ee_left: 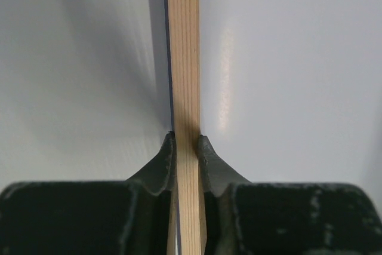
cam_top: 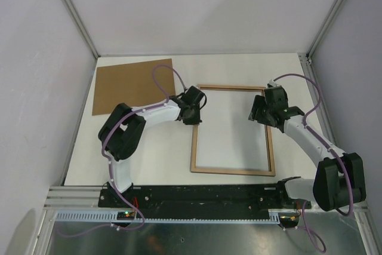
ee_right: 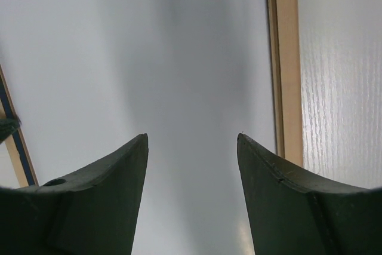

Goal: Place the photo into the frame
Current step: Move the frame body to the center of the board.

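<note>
The frame [cam_top: 233,172] lies flat in the middle of the table with its light wood back up. My left gripper [cam_top: 192,114] is shut on its left rail near the middle of its length. In the left wrist view the fingertips [ee_left: 167,147] pinch the wooden rail [ee_left: 184,58], which shows a thin blue edge. My right gripper [cam_top: 258,111] is open and empty over the inside of the frame, just left of the right rail [ee_right: 285,58]. A smooth pale sheet [ee_right: 179,46] fills the opening. The photo's printed window scene shows in no view.
The plain brown backing board [cam_top: 134,85] lies flat at the back left of the white table [cam_top: 155,153]. Grey walls close the table in at the left, back and right. The arm bases stand on a black rail at the near edge.
</note>
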{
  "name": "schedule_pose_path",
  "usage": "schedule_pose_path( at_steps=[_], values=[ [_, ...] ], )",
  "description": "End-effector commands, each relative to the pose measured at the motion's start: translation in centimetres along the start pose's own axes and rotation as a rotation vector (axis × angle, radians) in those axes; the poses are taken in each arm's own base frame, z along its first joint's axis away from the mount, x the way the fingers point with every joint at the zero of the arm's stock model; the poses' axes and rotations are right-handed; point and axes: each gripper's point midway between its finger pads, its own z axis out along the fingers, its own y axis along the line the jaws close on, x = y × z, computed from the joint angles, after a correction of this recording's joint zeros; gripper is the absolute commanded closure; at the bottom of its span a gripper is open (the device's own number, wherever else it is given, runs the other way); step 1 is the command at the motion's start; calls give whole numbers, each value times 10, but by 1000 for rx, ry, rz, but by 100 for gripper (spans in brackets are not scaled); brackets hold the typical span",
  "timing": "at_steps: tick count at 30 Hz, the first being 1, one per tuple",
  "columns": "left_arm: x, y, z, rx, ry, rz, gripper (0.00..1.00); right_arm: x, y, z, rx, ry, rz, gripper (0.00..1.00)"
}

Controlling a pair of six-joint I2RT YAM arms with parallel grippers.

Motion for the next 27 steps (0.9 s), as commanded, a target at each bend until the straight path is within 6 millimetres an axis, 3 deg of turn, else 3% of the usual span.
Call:
schedule_pose_path(
  at_steps=[1, 7, 14, 21, 27],
  values=[
    [-10, -27, -10, 48, -24, -106, 85, -15, 9, 3, -44, -39, -3, 34],
    [-2, -61, -1, 97, -15, -212, 88, -23, 15, 2, -66, -45, -12, 34],
    [-14, -98, 11, 159, -9, -212, 86, -29, 11, -4, -71, -46, -13, 34],
    [-32, -111, -4, 205, -53, -149, 55, -32, 15, -7, -99, -49, -5, 34],
    [-63, -111, -45, 259, -143, -109, 35, -40, 26, -10, -145, -64, 11, 33]
  ],
)
